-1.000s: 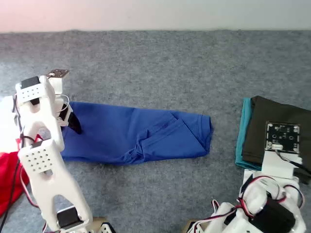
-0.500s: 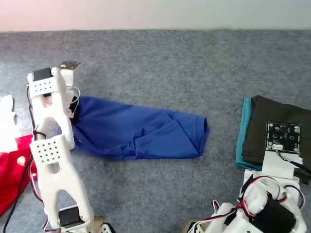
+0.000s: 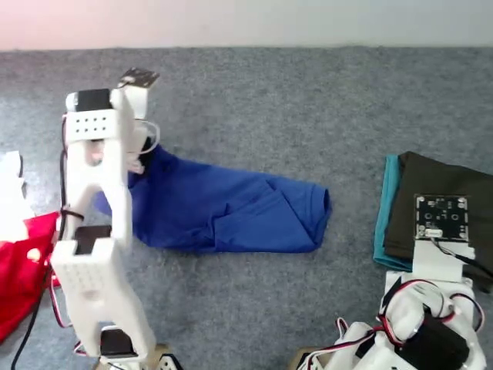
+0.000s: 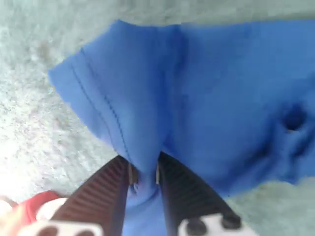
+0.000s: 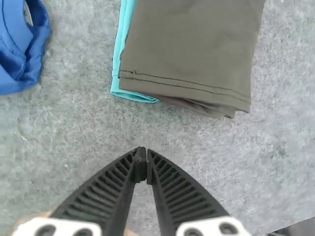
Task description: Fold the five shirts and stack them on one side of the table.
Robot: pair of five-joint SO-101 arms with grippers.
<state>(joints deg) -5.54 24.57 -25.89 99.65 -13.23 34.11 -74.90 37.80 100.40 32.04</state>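
A blue shirt (image 3: 231, 212) lies across the middle of the grey table, partly folded. My left gripper (image 4: 143, 176) is shut on the blue shirt's (image 4: 221, 98) left end, pinching a fold of cloth and holding it above the table; in the high view the left arm (image 3: 96, 154) stands over that end. At the right, a dark brown folded shirt (image 3: 439, 202) rests on a teal folded shirt (image 3: 387, 212). My right gripper (image 5: 141, 169) is shut with nothing in it, hovering over bare table in front of the brown shirt (image 5: 192, 49) and teal shirt (image 5: 120, 59).
A red shirt (image 3: 19, 270) and a white cloth (image 3: 9, 185) lie at the left edge. The grey felt table (image 3: 293, 100) has free room at the back and in front of the blue shirt. The right arm's base (image 3: 416, 324) sits at the bottom right.
The left arm has moved back and to the right, lifting the blue shirt's left end. The right arm has kept still.
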